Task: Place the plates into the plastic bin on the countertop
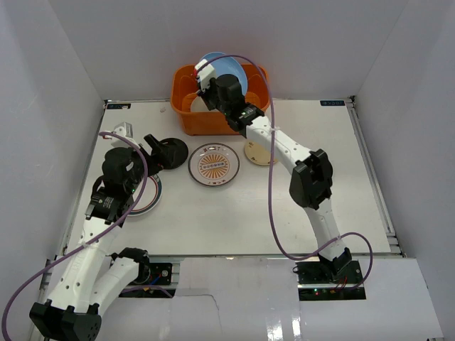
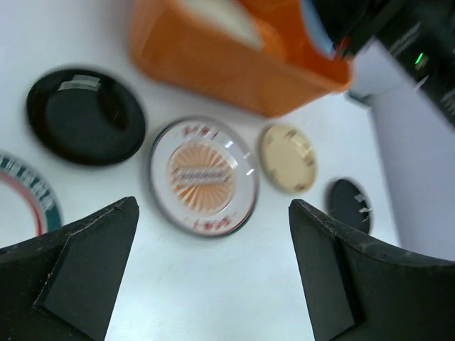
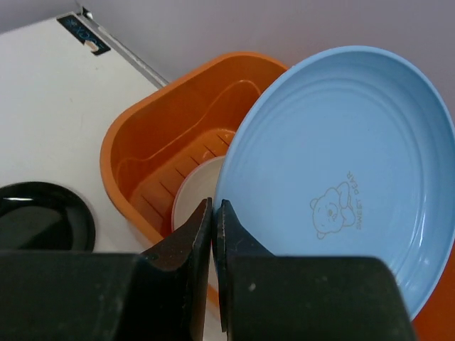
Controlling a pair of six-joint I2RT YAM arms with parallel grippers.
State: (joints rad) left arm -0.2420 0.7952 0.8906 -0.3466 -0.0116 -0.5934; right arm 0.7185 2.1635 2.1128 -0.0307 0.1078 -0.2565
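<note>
My right gripper (image 3: 214, 213) is shut on the rim of a blue plate (image 3: 341, 177) and holds it tilted above the orange plastic bin (image 3: 142, 156); the top view also shows this plate (image 1: 226, 67) over the bin (image 1: 188, 122). A pale plate (image 3: 195, 195) lies inside the bin. My left gripper (image 2: 213, 277) is open and empty above the white countertop (image 2: 213, 284), near a glossy black plate (image 2: 85, 116). The sunburst plate (image 2: 203, 175), a small tan plate (image 2: 288, 158) and a dark-rimmed patterned plate (image 2: 28, 195) lie on the countertop.
A small dark round thing (image 2: 350, 204) lies right of the tan plate in the left wrist view. White walls enclose the countertop (image 1: 242, 220). The right arm (image 1: 309, 177) stretches across the middle right. A small white object (image 1: 122, 129) sits at the back left.
</note>
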